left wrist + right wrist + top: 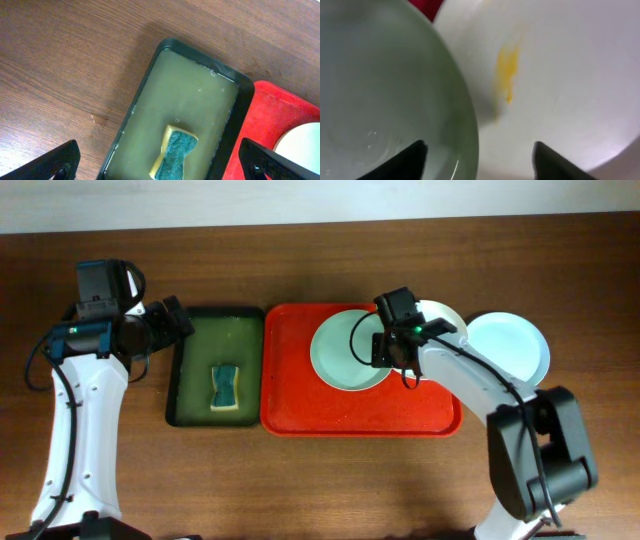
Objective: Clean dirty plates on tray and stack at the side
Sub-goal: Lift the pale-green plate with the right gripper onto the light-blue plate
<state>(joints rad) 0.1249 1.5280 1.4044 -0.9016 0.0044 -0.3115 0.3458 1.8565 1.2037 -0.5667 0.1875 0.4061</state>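
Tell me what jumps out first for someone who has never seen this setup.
The bright red tray in the middle of the table dominates. It holds a pale green plate whose edge lies over a white plate, and the right claw is open at the green rim. Close up, a yellow smear marks the white plate. Left of the red tray, a sponge lies in a dark green tray.

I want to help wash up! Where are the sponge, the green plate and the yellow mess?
sponge (175, 156), left wrist view, on its blue-green scrubby top.
pale green plate (340, 355), overhead view, on its bare middle.
yellow smear (507, 68), right wrist view, middle of the stain.
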